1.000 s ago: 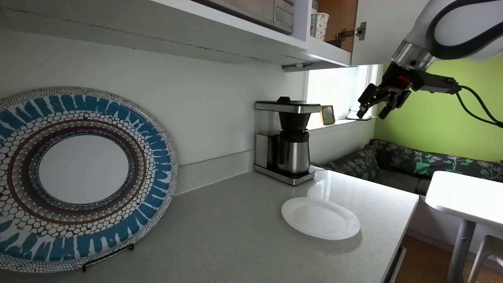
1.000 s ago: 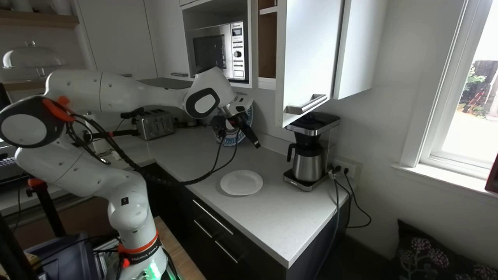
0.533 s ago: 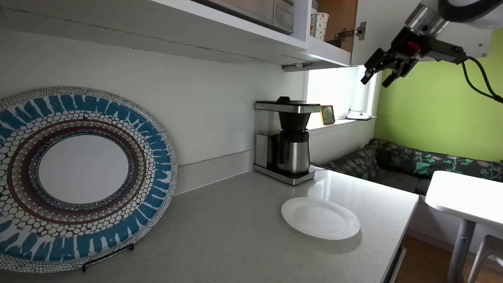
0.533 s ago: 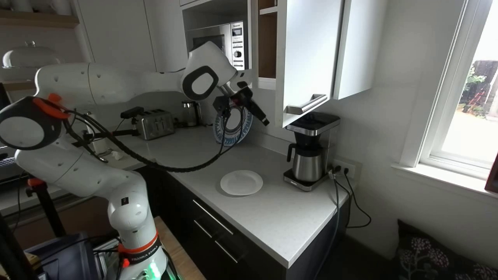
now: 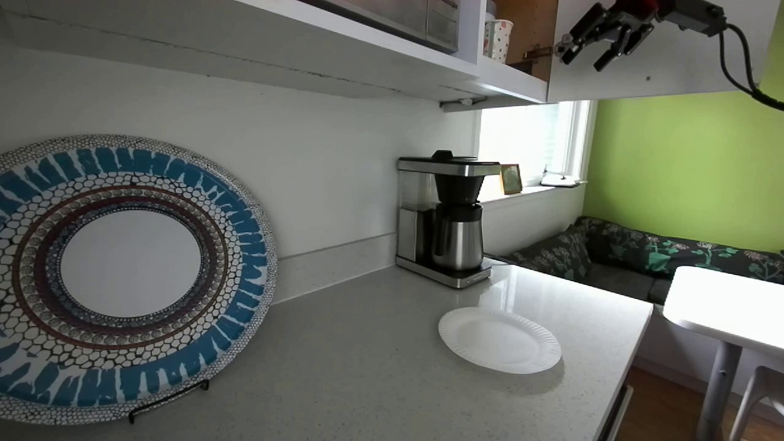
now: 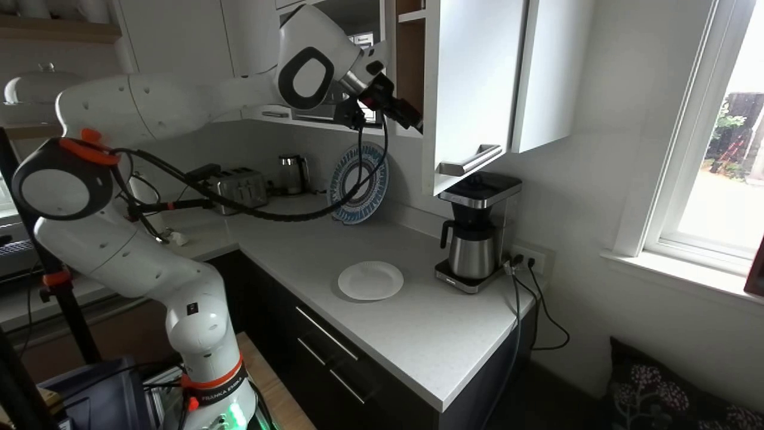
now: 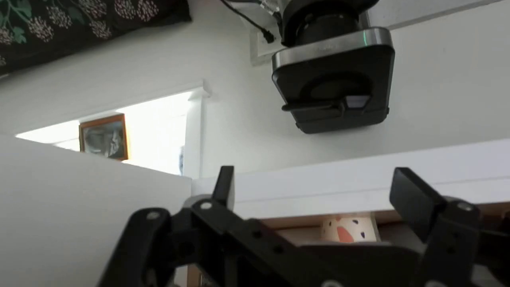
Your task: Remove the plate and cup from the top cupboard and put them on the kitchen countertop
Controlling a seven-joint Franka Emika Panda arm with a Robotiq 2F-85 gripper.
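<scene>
The white plate (image 5: 499,340) lies flat on the pale kitchen countertop (image 5: 343,373); it also shows in an exterior view (image 6: 370,280). The cream speckled cup (image 5: 497,40) stands upright inside the open top cupboard (image 5: 517,79), near its front edge. In the wrist view the cup (image 7: 352,231) shows between the fingers, beyond the cupboard's white edge (image 7: 303,195), its lower part hidden by the gripper body. My gripper (image 5: 586,61) is open and empty, in front of the cupboard opening beside the open door. In an exterior view the fingertips (image 6: 415,125) are beside the door's edge.
The open cupboard door (image 6: 477,89) stands close beside the gripper. The coffee maker (image 5: 450,220) stands below the cupboard at the wall. The large blue-patterned plate (image 5: 245,275) leans on a stand. A microwave (image 6: 365,42) sits in the neighbouring compartment.
My gripper has risen from well below the cupboard's underside to about the height of the cupboard opening and moved closer to the door, staying open. The plate and cup have not moved.
</scene>
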